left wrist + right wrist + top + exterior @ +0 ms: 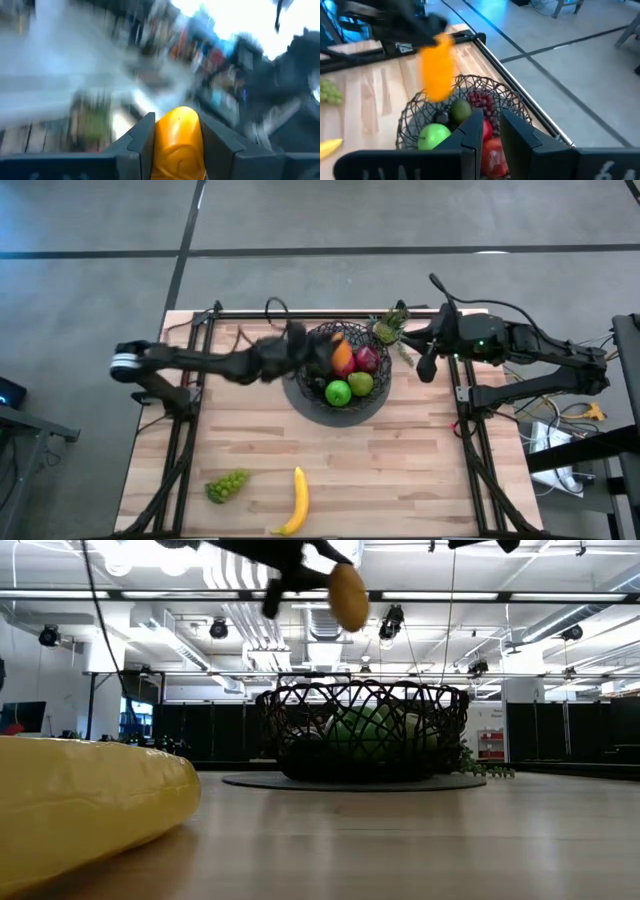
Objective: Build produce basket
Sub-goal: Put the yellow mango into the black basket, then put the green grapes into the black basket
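- Right up against the low camera we get the banana (80,805), a big yellow blob filling the near corner. From above it lies on the front part of the table (400,470), well apart from the basket.
- Table itself is light wood planks, both arms reaching in from the sides.
- Basket (312,402) sits toward the back middle on a flat grey mat (250,781). It's the dark wire bowl, see-through, so we can spot the fruit inside from the low view too.
- Left gripper (318,352) hangs over the basket's left rim, raised well above it, and its fingers (142,137) are clamped on the orange piece (179,142). That piece shows in the air above the basket in the low view.
- Right gripper (428,366) waits just beside the basket on its right; its two fingers stand a little apart with nothing between them.
- Inside the basket we make out a green apple (338,392), a red apple (492,152), purple grapes (366,360) and an olive-green fruit (360,384) that could be the avocado, hard to tell.
- Green grapes (227,484) lie near the front left of the table, just beside the banana.
- Small leafy sprig (390,327) rests behind the basket on its right, near the right gripper.
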You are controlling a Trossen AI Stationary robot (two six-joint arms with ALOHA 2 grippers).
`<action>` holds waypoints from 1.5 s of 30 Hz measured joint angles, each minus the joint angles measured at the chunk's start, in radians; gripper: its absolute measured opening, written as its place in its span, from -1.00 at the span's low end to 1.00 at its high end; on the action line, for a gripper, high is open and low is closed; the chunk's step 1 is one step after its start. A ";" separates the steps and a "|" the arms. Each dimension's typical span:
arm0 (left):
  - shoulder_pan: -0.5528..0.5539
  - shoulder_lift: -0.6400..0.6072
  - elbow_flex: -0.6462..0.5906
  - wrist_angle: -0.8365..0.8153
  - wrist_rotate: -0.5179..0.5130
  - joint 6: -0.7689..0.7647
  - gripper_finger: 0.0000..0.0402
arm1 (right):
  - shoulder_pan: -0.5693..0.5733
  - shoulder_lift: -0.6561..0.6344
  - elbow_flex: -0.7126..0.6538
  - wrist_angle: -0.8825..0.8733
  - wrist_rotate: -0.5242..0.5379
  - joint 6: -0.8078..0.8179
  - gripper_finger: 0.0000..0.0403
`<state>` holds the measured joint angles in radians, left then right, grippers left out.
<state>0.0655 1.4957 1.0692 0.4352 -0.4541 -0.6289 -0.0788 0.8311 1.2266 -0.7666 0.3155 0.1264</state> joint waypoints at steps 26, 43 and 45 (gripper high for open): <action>0.236 0.440 0.185 -0.006 0.039 0.164 -0.34 | 0.003 -0.010 0.000 -0.001 0.000 0.098 -0.74; 0.289 0.436 0.210 -0.085 0.321 0.164 0.27 | 0.003 -0.010 0.000 -0.001 0.000 0.096 -0.74; 0.291 0.424 0.214 -0.096 0.359 0.165 0.34 | 0.003 -0.010 -0.001 -0.002 0.000 0.099 -0.74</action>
<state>0.3565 1.9193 1.2834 0.3391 -0.0950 -0.4638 -0.0761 0.8215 1.2253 -0.7689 0.3151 0.2256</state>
